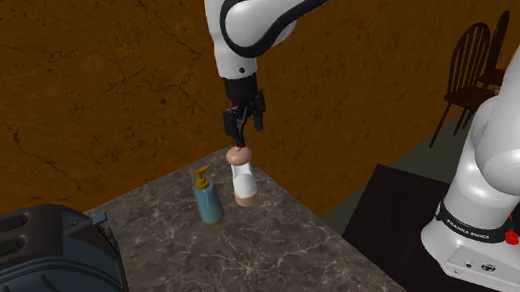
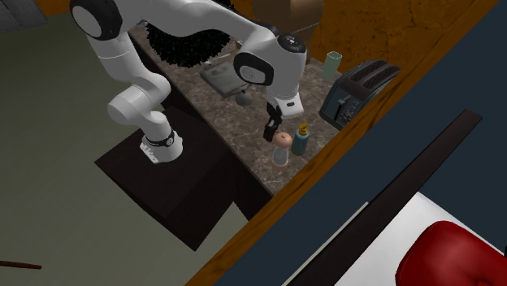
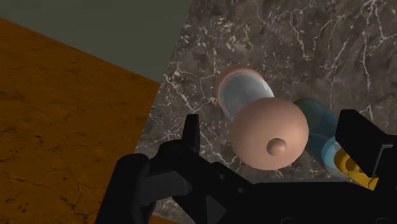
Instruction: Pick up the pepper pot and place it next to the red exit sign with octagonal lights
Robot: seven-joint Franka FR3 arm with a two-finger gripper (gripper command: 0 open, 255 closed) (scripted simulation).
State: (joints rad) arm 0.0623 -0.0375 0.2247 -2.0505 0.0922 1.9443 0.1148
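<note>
- Shoulder view: the white arm's all-black two-finger gripper (image 1: 243, 132) hangs just above a pepper pot (image 1: 242, 177) with a tan domed cap, a pale body and a tan foot; the pot stands upright on a dark, white-veined marble counter (image 1: 262, 271), near its far corner; a blue pump bottle (image 1: 208, 198) with a yellow nozzle stands just beside the pot, towards this view's left, not touching it; a dark slotted toaster (image 1: 31, 272) sits at lower left; an orange-brown wall (image 1: 71, 91) runs behind; dark wooden chairs (image 1: 471, 71) show at right, beyond the dark box stand (image 1: 387, 216).
- Second exterior view: seen from above and across the wall, the gripper (image 2: 269, 134) is poised over the pepper pot (image 2: 281, 150); the blue bottle (image 2: 301, 140) stands just beside the pot; the toaster (image 2: 355, 92) sits further along the counter (image 2: 236, 122), with a pale green cup (image 2: 332, 63) beyond it; a glossy red rounded shape (image 2: 455, 256) shows in the lower right corner.
- Wrist view: the gripper (image 3: 267, 121) is released and grasps nothing; its black fingers (image 3: 191, 137) stand apart, with the pepper pot (image 3: 268, 133) between them, its knobbed cap touching neither; the blue bottle (image 3: 315, 121) stands beside the pot, partly hidden by one finger; the counter (image 3: 305, 38) ends beside the wall (image 3: 63, 127).
</note>
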